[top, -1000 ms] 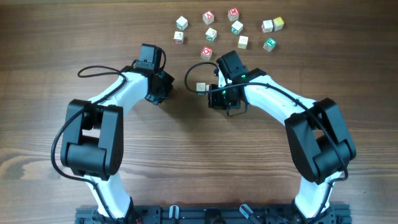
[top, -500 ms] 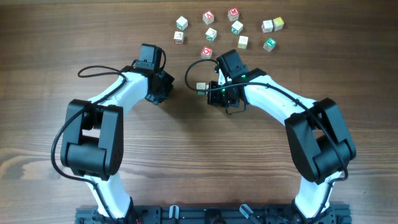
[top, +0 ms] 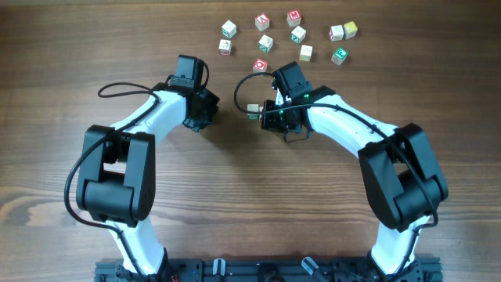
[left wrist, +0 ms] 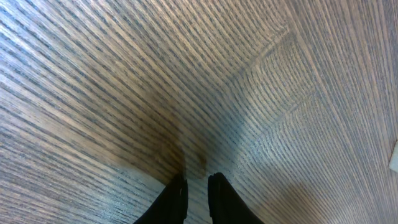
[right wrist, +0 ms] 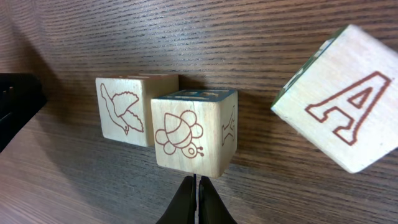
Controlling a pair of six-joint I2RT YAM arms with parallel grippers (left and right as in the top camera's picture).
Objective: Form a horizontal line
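Note:
A row of three touching cubes does not show. In the right wrist view a bird-picture cube (right wrist: 127, 112) and a bee-picture cube (right wrist: 189, 134) stand side by side, touching. A third cube with a red letter A (right wrist: 348, 106) lies tilted and apart to the right. My right gripper (right wrist: 196, 183) is shut and empty, its tips right against the bee cube's near face. In the overhead view the right gripper (top: 268, 116) sits beside a pale cube (top: 252, 110). My left gripper (top: 202, 113) is slightly open and empty over bare wood (left wrist: 197, 186).
Several loose letter cubes (top: 297, 35) lie scattered at the back of the wooden table, with a red-sided one (top: 260, 66) nearest the grippers. Both arms reach in from the front edge. A black cable (top: 241, 92) loops beside the right gripper.
My right gripper has shifted slightly back. The left arm has not moved.

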